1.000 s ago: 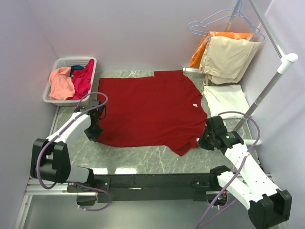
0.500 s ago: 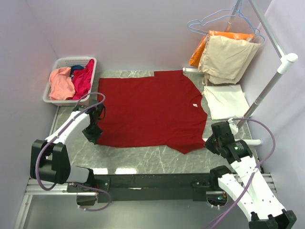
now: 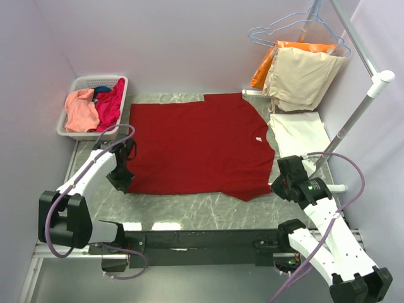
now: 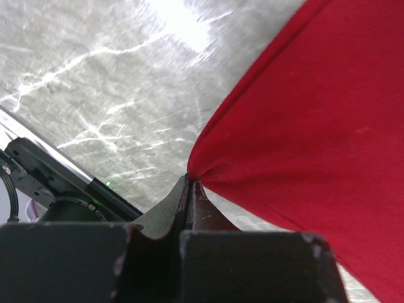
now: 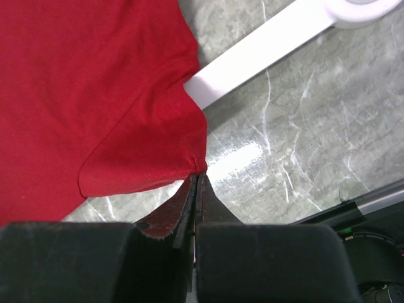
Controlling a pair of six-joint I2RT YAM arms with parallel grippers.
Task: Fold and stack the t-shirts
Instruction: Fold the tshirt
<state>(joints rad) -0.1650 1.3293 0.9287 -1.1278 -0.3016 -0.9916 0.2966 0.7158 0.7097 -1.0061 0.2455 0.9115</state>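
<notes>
Top external, left to right: white basket [image 3: 68,126] sits at the far-left corner of the marble table [image 3: 189,211]. In it are a salmon-pink shirt [image 3: 80,110], a magenta shirt [image 3: 111,103] and a bit of a blue shirt [image 3: 101,91] between them at the back, all bunched up.

Left gripper [image 3: 121,178] is low over the table at the near-left corner of the dark red t-shirt [image 3: 199,145]. The shirt lies spread flat across the middle of the table, neck opening toward the right and hem toward the basket. Its near sleeve sticks out at the near-right.

Right gripper [image 3: 278,184] is down at that sleeve's edge. Cream-white shirt [image 3: 300,132] lies flat on the table just right of the red one, at the far-right. Behind it a beige garment [image 3: 303,76] and an orange garment [image 3: 262,71] hang on wire hangers [image 3: 284,28] from a white rack pole [image 3: 356,117].

Left wrist: jaws pressed together, pinching the very corner of the red cloth at the tips. The fabric fans out up and to the right from the pinch, with bare marble on the left.

Right wrist: jaws pressed together on the sleeve edge. The cloth puckers at the pinch point, and the sleeve curves back to the left. White rack foot [image 5: 265,47] lies on the marble just beyond, with the red cloth touching its end.
</notes>
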